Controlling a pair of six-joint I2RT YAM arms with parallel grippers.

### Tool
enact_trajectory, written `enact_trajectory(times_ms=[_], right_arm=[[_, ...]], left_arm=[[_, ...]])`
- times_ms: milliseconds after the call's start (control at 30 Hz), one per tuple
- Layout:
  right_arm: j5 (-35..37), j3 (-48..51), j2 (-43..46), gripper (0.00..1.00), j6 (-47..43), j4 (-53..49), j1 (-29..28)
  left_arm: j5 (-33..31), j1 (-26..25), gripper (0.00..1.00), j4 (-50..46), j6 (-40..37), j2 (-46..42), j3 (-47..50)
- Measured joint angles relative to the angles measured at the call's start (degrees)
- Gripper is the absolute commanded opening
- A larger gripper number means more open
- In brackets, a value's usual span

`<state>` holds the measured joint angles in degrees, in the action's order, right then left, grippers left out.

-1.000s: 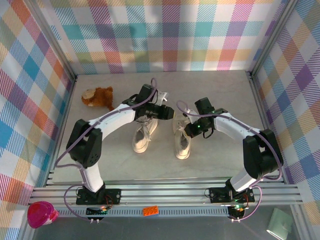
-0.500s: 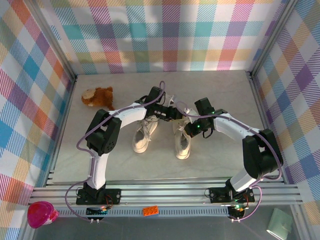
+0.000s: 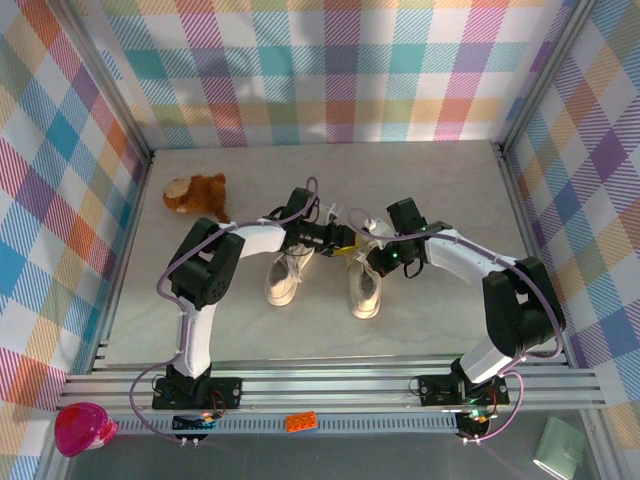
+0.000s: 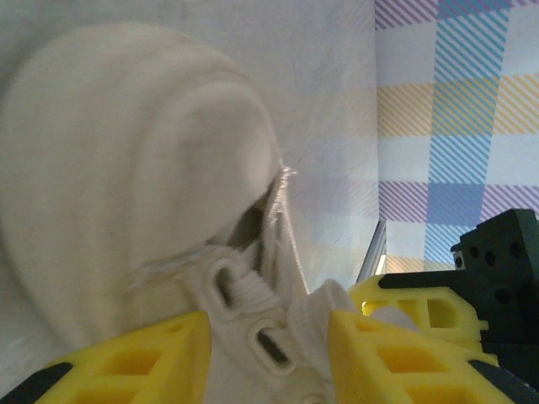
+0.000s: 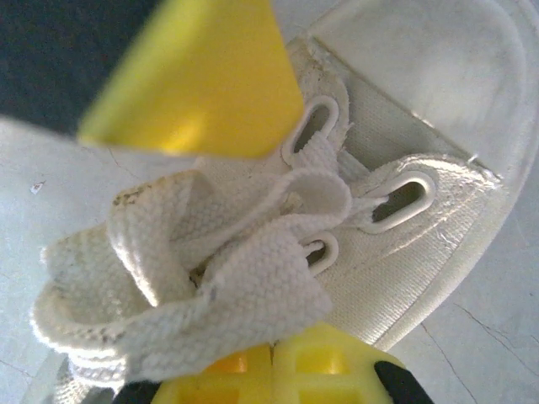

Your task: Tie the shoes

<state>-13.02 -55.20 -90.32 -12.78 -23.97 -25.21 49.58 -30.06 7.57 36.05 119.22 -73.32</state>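
Two cream canvas shoes lie side by side mid-table, the left shoe [image 3: 282, 276] and the right shoe [image 3: 364, 288]. My left gripper [image 3: 343, 242] reaches across to the right shoe's lacing. In the left wrist view its yellow fingers [image 4: 135, 353] stand apart, open, with the eyelets [image 4: 271, 343] and a fold of white lace [image 4: 313, 316] between them. My right gripper [image 3: 372, 256] sits close beside it over the same shoe. Seen from the right wrist, this gripper [image 5: 271, 358] is shut on a loop of white lace [image 5: 236, 290] bunched above the eyelets [image 5: 402, 200].
A brown plush toy [image 3: 196, 194] lies at the back left of the table. Plaid walls close in three sides. The left gripper's yellow finger [image 5: 202, 76] hangs just above the lace bunch, very near my right gripper.
My left gripper has come down to the right shoe's lacing beside my right gripper. The right gripper has stayed put, shut on the lace.
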Motion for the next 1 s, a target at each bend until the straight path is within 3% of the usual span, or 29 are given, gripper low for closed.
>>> enact_trajectory(times_ms=[200, 633, 1000], right_arm=[[0.63, 1.27, 0.17, 0.00, -0.22, 1.55, -0.24], [1.73, 1.31, 0.17, 0.00, -0.22, 1.95, -0.74], [3.61, 2.54, 1.99, 0.00, -1.73, 2.54, -1.46]], left_arm=[[-0.35, 1.88, 0.40, 4.48, 4.22, -0.46, 2.08], [0.96, -3.19, 0.40, 7.98, 10.01, -0.79, 2.23], [1.79, -3.56, 0.26, 12.24, 12.83, -2.36, 2.32]])
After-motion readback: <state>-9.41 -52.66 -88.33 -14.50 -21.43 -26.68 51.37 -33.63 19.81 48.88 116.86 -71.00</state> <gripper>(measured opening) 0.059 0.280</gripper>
